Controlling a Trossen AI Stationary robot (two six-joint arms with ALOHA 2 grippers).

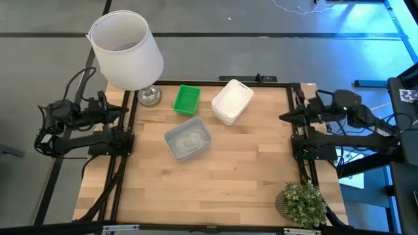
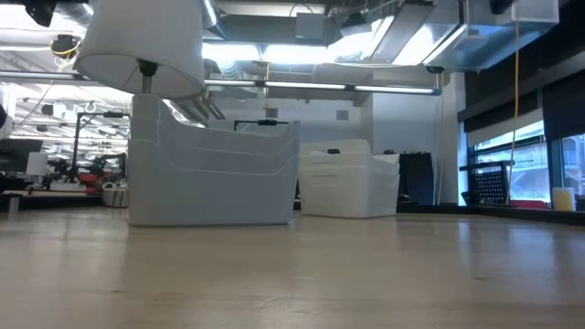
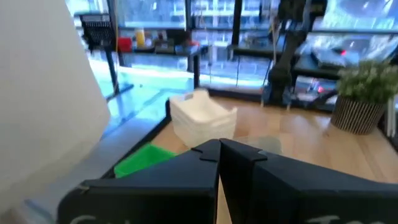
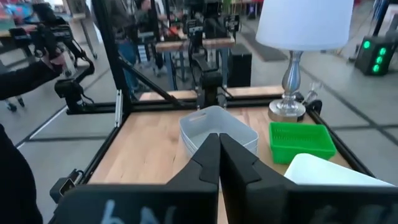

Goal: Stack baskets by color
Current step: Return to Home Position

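Three piles of baskets sit on the wooden table. A bright green basket (image 1: 187, 99) is at the far middle, a white stack (image 1: 232, 102) to its right, and a translucent grey stack (image 1: 188, 138) nearer the centre. In the low view the grey stack (image 2: 215, 174) stands in front of the white one (image 2: 347, 178). My left gripper (image 3: 219, 149) is shut and empty, drawn back over the table's left edge (image 1: 125, 112) and pointing level toward the baskets. My right gripper (image 4: 219, 140) is shut and empty too, back at the right edge (image 1: 285, 117), facing the grey stack (image 4: 217, 127).
A big white lampshade (image 1: 127, 49) on a metal foot (image 1: 149, 96) stands at the far left corner, close to the green basket. A small potted plant (image 1: 302, 202) sits at the near right corner. Bare wood (image 1: 215, 189) spans the table's near half.
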